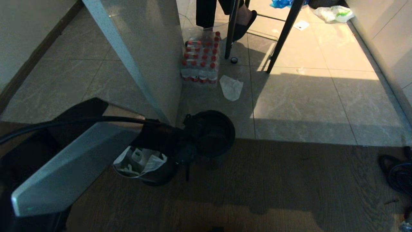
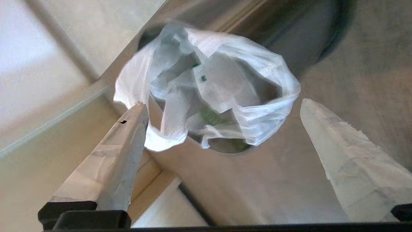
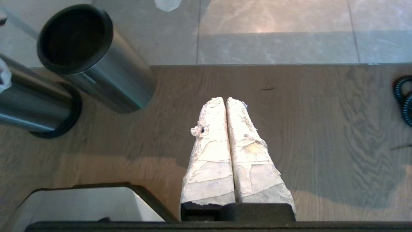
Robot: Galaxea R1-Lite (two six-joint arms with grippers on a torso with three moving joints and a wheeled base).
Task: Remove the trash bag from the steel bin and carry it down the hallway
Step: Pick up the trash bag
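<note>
The trash bag (image 1: pixel 140 161), thin translucent white plastic with pale rubbish inside, sits in the steel bin (image 1: pixel 151 177) on the wood floor. My left arm (image 1: pixel 74 167) reaches over it from the lower left. In the left wrist view the bag (image 2: pixel 212 83) bulges out of the bin's (image 2: pixel 251 187) mouth. My left gripper (image 2: pixel 223 103) is open wide just short of it, one taped finger (image 2: pixel 128 135) against the bag's edge and nothing held. My right gripper (image 3: pixel 225 100) hangs shut and empty above the wood floor, to the right of both bins.
A second bin with a black rim (image 1: pixel 214 132) stands right beside the steel bin. A wall corner (image 1: pixel 145 64) rises just behind them. On the tiles lie a pack of red-capped bottles (image 1: pixel 201 59) and a crumpled white sheet (image 1: pixel 231 87). Beyond are chair legs and a person's foot (image 1: pixel 244 22). A black cable (image 1: pixel 397 174) is at right.
</note>
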